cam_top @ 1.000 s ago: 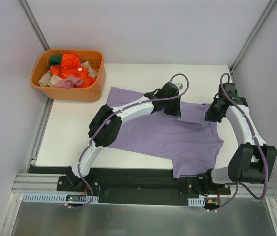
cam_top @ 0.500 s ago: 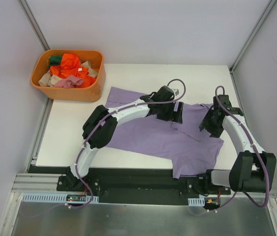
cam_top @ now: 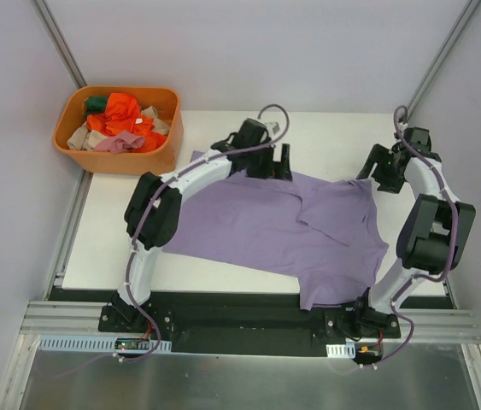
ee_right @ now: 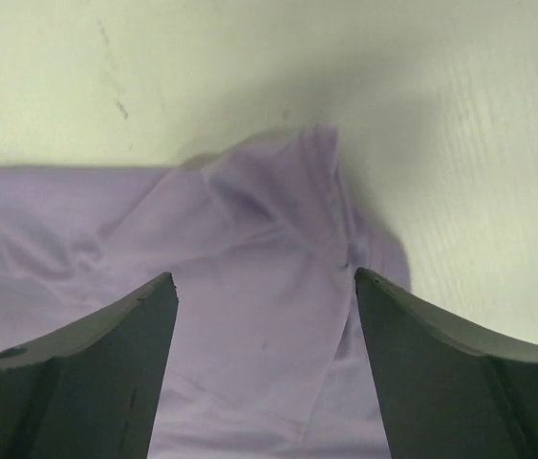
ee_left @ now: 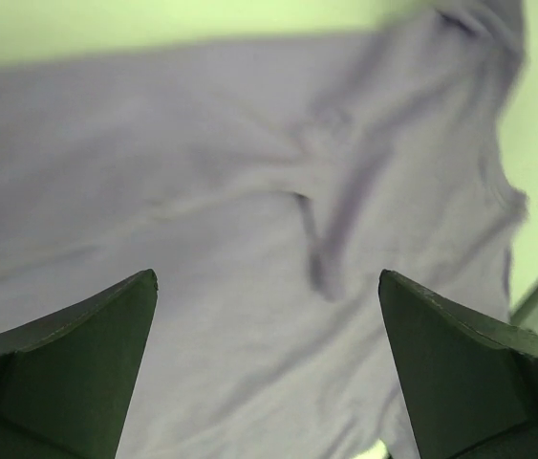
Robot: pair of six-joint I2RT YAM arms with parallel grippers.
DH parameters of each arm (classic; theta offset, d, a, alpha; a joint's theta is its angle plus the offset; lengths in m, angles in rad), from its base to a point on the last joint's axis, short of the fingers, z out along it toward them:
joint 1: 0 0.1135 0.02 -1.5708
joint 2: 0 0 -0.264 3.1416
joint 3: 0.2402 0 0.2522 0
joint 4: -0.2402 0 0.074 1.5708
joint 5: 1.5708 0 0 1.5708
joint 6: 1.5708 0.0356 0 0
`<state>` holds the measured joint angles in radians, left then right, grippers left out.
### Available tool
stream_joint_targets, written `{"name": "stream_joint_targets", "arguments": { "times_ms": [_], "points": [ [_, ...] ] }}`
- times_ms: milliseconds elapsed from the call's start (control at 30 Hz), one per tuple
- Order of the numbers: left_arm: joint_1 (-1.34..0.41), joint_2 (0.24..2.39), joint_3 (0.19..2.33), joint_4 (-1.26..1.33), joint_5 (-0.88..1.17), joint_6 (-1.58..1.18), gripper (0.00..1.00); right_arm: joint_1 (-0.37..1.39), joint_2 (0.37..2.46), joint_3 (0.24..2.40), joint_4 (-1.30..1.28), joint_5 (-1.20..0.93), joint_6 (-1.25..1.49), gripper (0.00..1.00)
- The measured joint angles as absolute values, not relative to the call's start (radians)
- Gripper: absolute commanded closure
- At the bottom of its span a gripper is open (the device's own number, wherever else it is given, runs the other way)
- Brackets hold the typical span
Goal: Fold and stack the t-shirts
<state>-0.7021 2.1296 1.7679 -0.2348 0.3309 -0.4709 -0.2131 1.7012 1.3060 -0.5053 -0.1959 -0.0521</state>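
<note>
A purple t-shirt (cam_top: 257,231) lies spread on the white table (cam_top: 214,128), with a folded flap (cam_top: 330,213) on its right part. Over the shirt's far edge hangs my left gripper (cam_top: 280,164), open and holding nothing. In the left wrist view the shirt (ee_left: 249,172) fills the space under the left gripper (ee_left: 267,279). Beyond the shirt's far right corner my right gripper (cam_top: 383,173) also stands open and empty. The right wrist view shows that corner of the shirt (ee_right: 269,229) below the right gripper (ee_right: 264,277).
An orange basket (cam_top: 150,160) with several crumpled garments, orange, green, beige and pink, stands at the table's far left corner. Grey walls and metal posts enclose the table on three sides. Both arm bases sit on the black rail (cam_top: 240,320) at the near edge.
Both grippers have opened and let go of the shirt. They have pulled back toward the far edge, the left one to the left and the right one to the right.
</note>
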Motion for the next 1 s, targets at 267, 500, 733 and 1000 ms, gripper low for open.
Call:
{"name": "stream_joint_targets", "arguments": {
  "times_ms": [267,500,733,1000],
  "points": [
    [-0.473,2.175,1.804,-0.267,0.191,-0.409,0.01,-0.267,1.896,1.457,-0.516,-0.279,-0.128,0.51],
    [-0.424,2.284,1.847,-0.336,0.107,-0.387,0.01,-0.268,1.966,1.489,-0.546,-0.282,-0.124,0.55],
    [-0.4,2.289,1.841,-0.339,0.073,-0.373,0.01,-0.275,1.972,1.489,-0.566,-0.269,-0.123,0.54],
    [-0.392,2.288,1.835,-0.334,0.069,-0.366,0.01,-0.282,1.99,1.51,-0.569,-0.304,-0.104,0.57]
  ]
}}
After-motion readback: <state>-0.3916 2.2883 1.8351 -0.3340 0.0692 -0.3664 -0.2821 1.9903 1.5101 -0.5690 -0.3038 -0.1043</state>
